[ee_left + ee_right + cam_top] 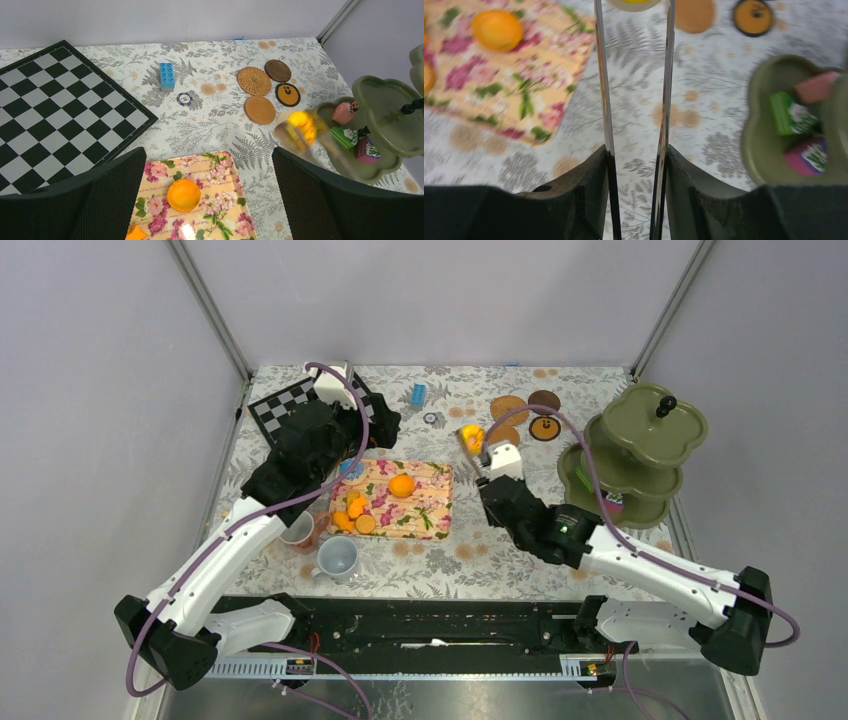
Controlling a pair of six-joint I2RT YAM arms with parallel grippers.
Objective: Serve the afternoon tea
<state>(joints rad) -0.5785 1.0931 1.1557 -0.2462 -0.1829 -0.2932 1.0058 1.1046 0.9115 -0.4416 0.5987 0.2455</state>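
Note:
My right gripper point(497, 464) point(636, 165) is shut on the metal tongs point(605, 100), one blade against each finger. Between the tips of the tongs sits a yellow pastry point(472, 439) point(300, 129) point(634, 2), held above the table beside the coasters. Round orange pastries point(401, 485) point(183, 195) point(497, 29) lie on the floral tray point(430, 512) point(227, 210), with several more at its left end point(352, 515). My left gripper point(385, 426) point(207, 200) hangs open above the tray's far end. Several brown coasters point(509, 408) point(253, 80) lie at the back. A grey-blue mug point(338, 558) and a tan mug point(300, 532) stand near the front left.
A green tiered stand point(640, 440) point(385, 105) point(759, 125) at the right holds pink and green blocks point(345, 136). A chessboard point(285, 405) point(55, 110), a blue brick point(418, 394) point(167, 76) and a poker chip point(431, 418) point(184, 98) lie at the back left.

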